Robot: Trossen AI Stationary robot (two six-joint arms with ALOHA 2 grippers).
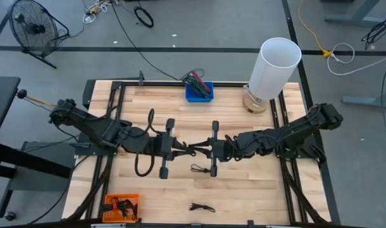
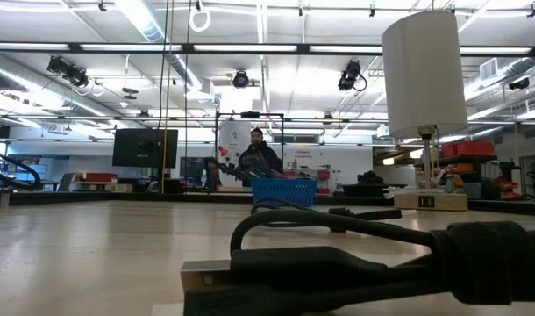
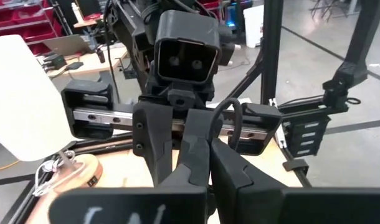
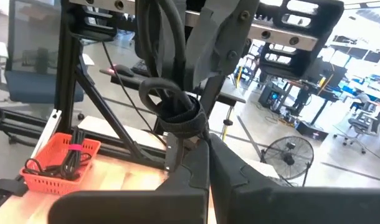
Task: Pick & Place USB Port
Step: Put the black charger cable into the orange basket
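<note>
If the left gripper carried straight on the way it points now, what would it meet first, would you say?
Most likely the right gripper: the left gripper points straight at it, tips almost together over a bundled cable, though the exact gap is unclear.

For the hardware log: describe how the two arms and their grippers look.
Both arms, the left arm and the right arm, are dark, jointed and cable-wrapped. Each gripper, left gripper and right gripper, has two dark angular fingers on a silver rail with black end blocks.

Robotics lab: ceiling lights (image 2: 145,19), monitor (image 2: 145,147), red storage bins (image 3: 19,15).
</note>
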